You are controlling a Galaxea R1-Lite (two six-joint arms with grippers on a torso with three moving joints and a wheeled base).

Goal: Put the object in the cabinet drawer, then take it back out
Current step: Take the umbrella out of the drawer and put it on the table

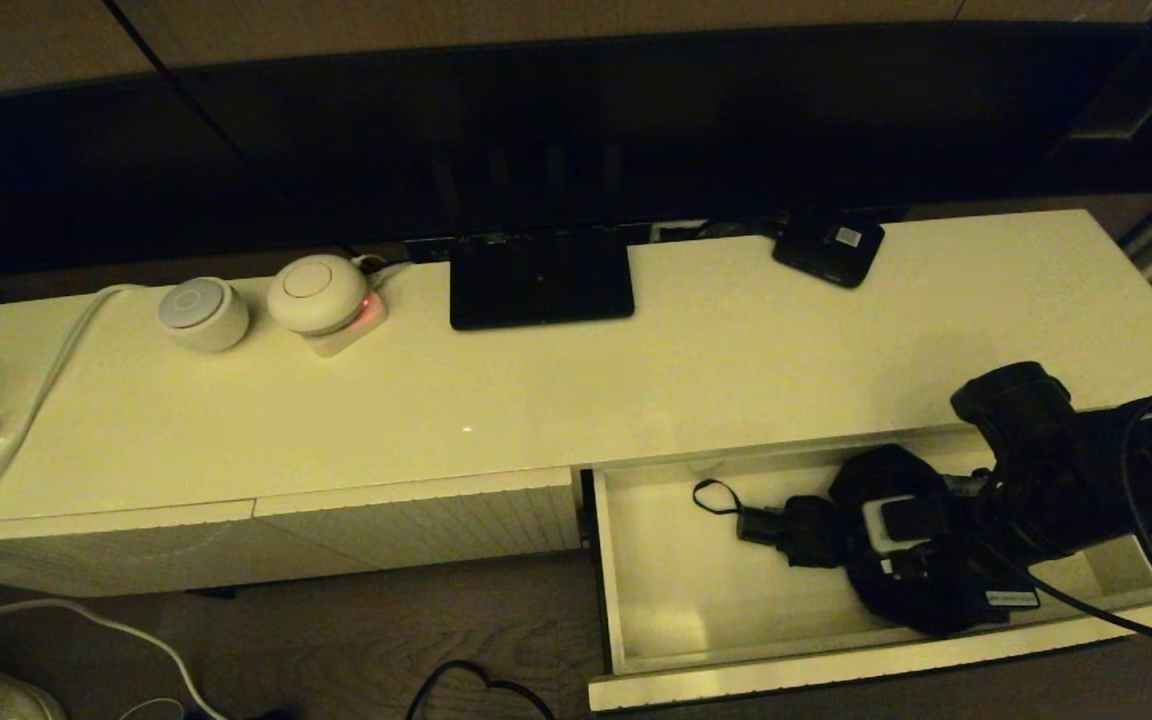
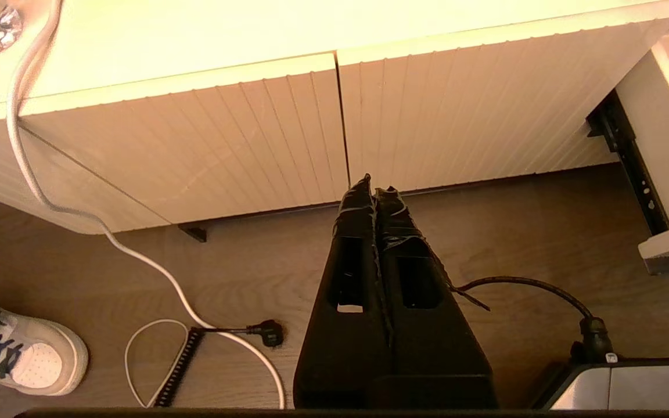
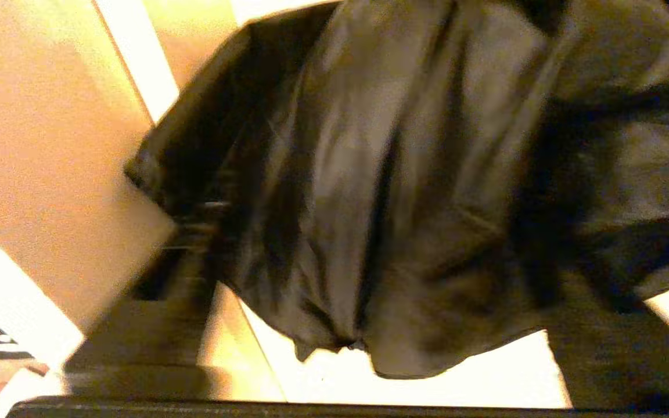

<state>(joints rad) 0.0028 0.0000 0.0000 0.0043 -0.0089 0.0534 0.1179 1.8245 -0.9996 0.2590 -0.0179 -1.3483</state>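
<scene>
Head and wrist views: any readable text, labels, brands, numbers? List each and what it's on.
No text can be read.
White label on the small black box on the cabinet top: too small.
White sticker on the right gripper, down in the open drawer at the umbrella: print illegible.
Dark marks at the edge of the right wrist view: blurred.
Left gripper: no markings.

My head camera looks down on the cabinet (image 1: pixel 536 400); left wrist faces its ribbed fronts (image 2: pixel 253 133), right wrist hugs umbrella fabric (image 3: pixel 369 203).

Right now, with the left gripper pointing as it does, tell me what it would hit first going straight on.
Probably the ribbed cabinet front: the left gripper, fingers together, aims at its lower edge, though depth is unclear.
</scene>
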